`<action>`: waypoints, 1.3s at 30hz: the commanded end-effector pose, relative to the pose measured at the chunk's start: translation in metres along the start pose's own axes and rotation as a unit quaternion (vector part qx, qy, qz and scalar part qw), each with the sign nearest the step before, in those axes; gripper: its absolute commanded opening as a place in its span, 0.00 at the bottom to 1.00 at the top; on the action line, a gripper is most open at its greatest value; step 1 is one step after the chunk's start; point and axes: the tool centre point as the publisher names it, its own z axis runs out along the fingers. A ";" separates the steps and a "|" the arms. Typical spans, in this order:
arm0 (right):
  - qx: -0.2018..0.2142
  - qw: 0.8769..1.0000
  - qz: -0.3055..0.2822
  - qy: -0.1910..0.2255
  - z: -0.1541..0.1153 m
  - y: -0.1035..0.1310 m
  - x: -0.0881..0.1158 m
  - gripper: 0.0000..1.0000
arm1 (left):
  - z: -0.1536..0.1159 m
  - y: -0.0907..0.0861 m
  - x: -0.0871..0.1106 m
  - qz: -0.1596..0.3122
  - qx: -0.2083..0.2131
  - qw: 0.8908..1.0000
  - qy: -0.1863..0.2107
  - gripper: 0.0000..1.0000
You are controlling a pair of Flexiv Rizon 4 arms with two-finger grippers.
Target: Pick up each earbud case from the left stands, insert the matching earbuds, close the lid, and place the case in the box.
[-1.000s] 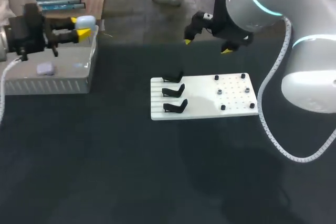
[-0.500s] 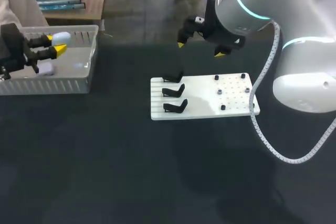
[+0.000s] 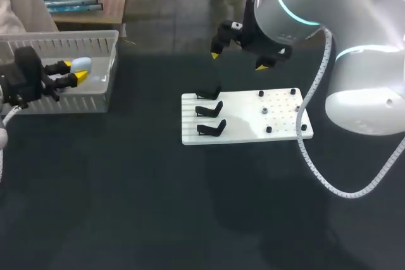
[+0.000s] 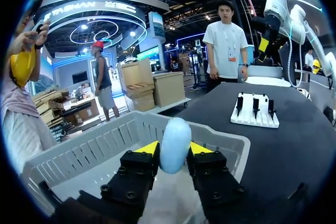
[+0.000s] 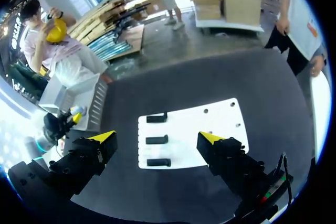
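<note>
Pale blue and rounded, the case (image 4: 175, 145) is clamped from two sides between the yellow tips of the left gripper (image 3: 74, 71), which holds it over the inside of the box (image 3: 95, 100) at the table's left end. Its lid looks shut, though whether earbuds sit inside cannot be seen. The case appears to hang clear of the box floor, so it is not yet set down. Judging by this, the work on this case is at its last step: lower it, let go and draw the arm out. Well apart, near the middle of the table (image 3: 158, 207), lies the white board (image 3: 247, 128), and its three black stands (image 3: 210, 110) on the left side are all bare, which suggests no case is left to fetch. On the board's right side a few small dark bits (image 3: 269, 129) show among the holes; they are too small to tell whether they are pegs or leftover earbuds. The right gripper (image 3: 237, 60) hovers above the board's far edge with its fingers spread wide and nothing between them. If the stands tell true, the task is nearly done, with only this release remaining.
</note>
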 end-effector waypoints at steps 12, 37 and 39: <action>-0.074 0.993 -0.084 -0.046 -0.007 -0.010 0.005 1.00 | -0.006 -0.046 -0.033 -0.002 0.007 1.000 -0.004 1.00; -0.174 0.957 -0.226 -0.050 -0.031 -0.047 0.025 1.00 | -0.019 -0.173 -0.077 -0.049 0.012 0.998 0.034 1.00; -0.174 0.957 -0.226 -0.050 -0.031 -0.047 0.025 1.00 | -0.019 -0.173 -0.077 -0.049 0.012 0.998 0.034 1.00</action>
